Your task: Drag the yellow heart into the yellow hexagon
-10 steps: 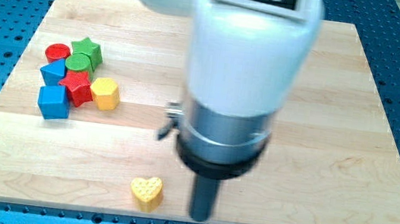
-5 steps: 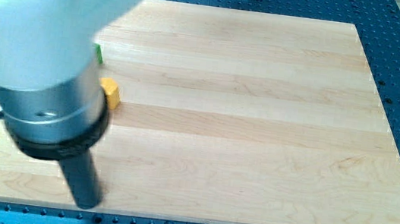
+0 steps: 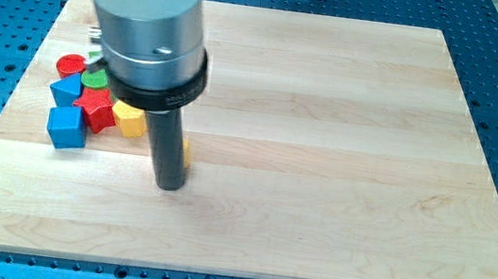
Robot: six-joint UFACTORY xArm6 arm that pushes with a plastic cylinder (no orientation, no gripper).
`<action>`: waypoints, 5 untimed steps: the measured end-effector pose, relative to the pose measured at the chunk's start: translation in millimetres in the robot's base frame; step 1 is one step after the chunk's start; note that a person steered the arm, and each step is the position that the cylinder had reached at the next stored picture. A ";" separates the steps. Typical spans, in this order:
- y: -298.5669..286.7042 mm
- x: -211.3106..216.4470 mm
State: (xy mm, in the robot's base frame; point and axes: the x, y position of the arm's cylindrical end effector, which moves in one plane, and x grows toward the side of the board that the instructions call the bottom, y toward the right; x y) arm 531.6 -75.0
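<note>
My tip (image 3: pixel 169 185), the dark rod tool's end, has no jaws and holds nothing; the yellow heart block (image 3: pixel 185 152) shows only as a sliver at the rod's right edge, touching it; the yellow hexagon block (image 3: pixel 128 119) sits just left of the rod, against the red star block (image 3: pixel 96 107); the blue cube block (image 3: pixel 66 126) is on the pale wooden bench (image 3: pixel 340 170).

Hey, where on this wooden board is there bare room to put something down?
Bare: the whole board right of my tip, and the strip along the view's bottom edge. Crowded: upper left, around the blue cube, red star and yellow hexagon.
</note>
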 end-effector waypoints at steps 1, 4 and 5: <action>1.4 -15.8; 35.3 -45.7; -26.0 -61.1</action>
State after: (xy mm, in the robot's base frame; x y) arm 470.5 -101.0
